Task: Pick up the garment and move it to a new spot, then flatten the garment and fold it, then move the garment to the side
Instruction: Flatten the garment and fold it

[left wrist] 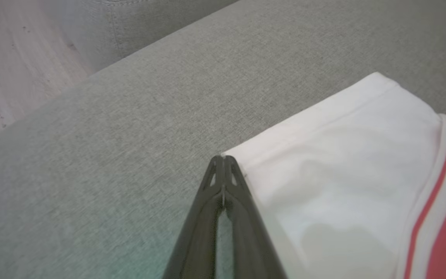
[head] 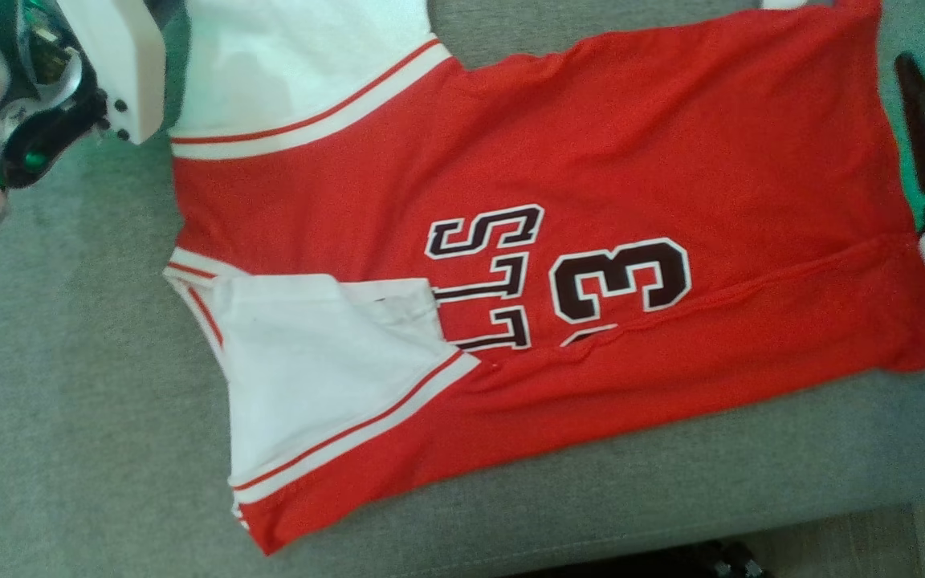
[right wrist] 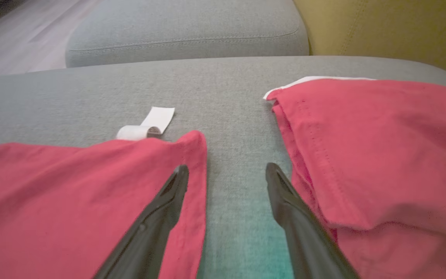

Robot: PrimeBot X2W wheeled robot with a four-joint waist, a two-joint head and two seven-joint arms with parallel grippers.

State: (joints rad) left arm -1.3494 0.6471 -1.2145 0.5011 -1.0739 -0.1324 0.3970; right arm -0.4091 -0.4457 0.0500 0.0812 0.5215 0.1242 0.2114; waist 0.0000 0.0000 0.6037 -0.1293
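Far left: the left end effector (left wrist: pixel 223 159), tips squeezed tight together. Touches the corner of a white sleeve (left wrist: pixel 347 162), which spreads off to its right. Hard to tell if any cloth sits pinched between the tips. Gray cushion (left wrist: pixel 110 155) under it and to its left, wood floor (left wrist: pixel 21 58) past that. Right of it, the red garment (head: pixel 591 160), lying on the cushion with its near side folded in over the front, reaching across to the right end effector (right wrist: pixel 226 168). Fingers (right wrist: pixel 167 201) wide apart there, holding nothing. One finger over the garment's red edge, bare cushion between the two, more red cloth (right wrist: pixel 381 155) just right of the other finger. Small white tag (right wrist: pixel 147 126) ahead of the tips.
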